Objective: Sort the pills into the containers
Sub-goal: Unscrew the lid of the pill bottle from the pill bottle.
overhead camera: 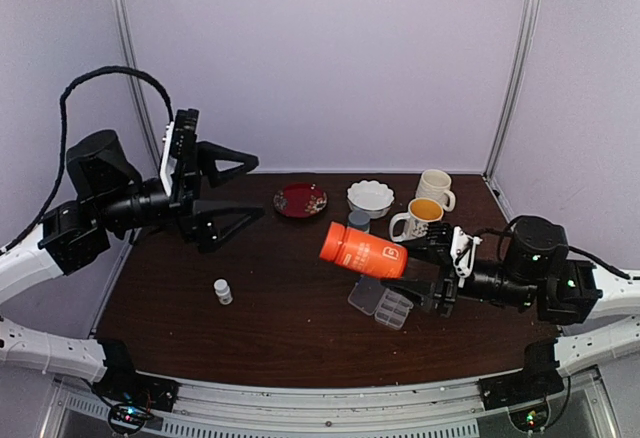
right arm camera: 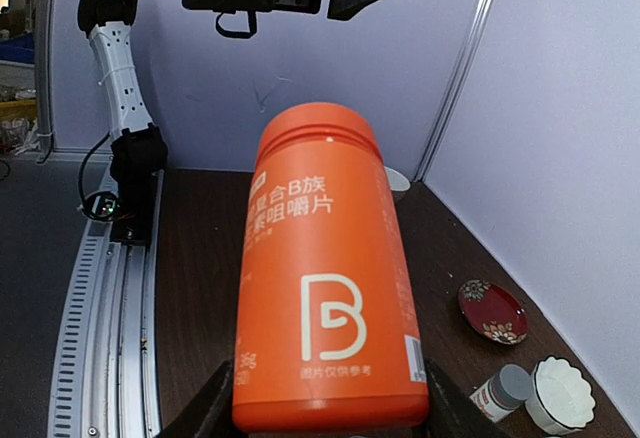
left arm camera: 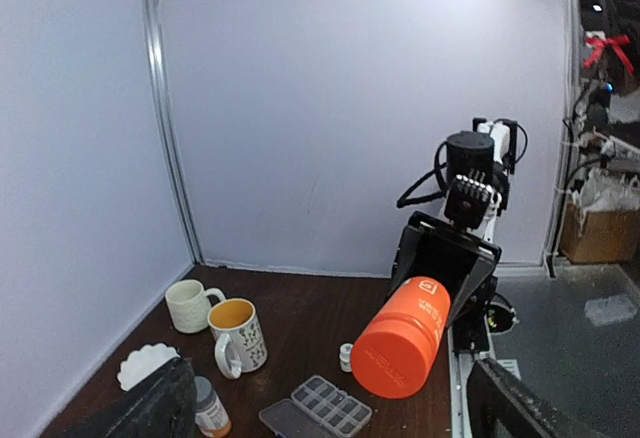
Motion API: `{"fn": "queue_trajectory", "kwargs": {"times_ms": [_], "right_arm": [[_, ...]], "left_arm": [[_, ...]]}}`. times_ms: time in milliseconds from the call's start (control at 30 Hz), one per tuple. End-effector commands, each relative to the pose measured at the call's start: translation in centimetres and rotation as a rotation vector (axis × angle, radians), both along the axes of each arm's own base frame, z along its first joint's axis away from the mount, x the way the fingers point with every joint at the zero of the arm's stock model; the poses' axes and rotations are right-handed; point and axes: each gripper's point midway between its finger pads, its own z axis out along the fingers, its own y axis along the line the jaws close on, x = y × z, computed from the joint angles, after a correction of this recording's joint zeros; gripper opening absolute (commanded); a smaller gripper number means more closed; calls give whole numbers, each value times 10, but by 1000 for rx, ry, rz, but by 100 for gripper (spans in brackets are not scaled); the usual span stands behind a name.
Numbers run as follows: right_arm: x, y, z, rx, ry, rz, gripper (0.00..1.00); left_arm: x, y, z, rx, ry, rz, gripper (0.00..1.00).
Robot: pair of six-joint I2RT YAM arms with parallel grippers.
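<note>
While the clear organiser box (overhead camera: 385, 305) lies open near the front of the table (overhead camera: 280, 318), no pills show in its compartments, so the sorting looks barely begun. High above it the right gripper (overhead camera: 428, 270) squeezes the orange bottle (overhead camera: 363, 250), held sideways; farther back the left gripper (overhead camera: 250, 188) hangs up high, wide open and empty.

White-linked arms (overhead camera: 100, 193) with black joints — one carrying a looped black cable (overhead camera: 110, 68)

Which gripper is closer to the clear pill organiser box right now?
Right. The right gripper, holding the orange bottle, hangs well above the table; the left gripper is open, raised far off to the left.
</note>
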Motion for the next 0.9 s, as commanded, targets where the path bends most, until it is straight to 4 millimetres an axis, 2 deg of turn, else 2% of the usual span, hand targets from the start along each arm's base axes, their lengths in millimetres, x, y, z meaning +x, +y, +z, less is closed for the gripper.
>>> {"fn": "queue_trajectory", "kwargs": {"times_ms": [0, 200, 333, 467, 533, 600, 867], "right_arm": [[-18, 7, 29, 94, 98, 121, 3], [-25, 19, 33, 98, 126, 183, 4], [-27, 25, 36, 108, 132, 205, 3], [-26, 30, 35, 104, 135, 208, 3], [-24, 32, 35, 98, 137, 205, 2], [-24, 33, 34, 94, 139, 205, 1], [-22, 34, 31, 90, 141, 196, 0]], "left_arm": [[-33, -6, 0, 60, -418, -117, 98], [-62, -31, -43, 215, -573, -248, 98], [-56, -46, -59, 283, -564, -261, 98], [-56, -54, -64, 303, -568, -275, 94], [-55, -57, -65, 307, -571, -276, 85], [-55, -58, -64, 308, -576, -274, 72], [-51, -59, -61, 297, -554, -249, 43]]}}
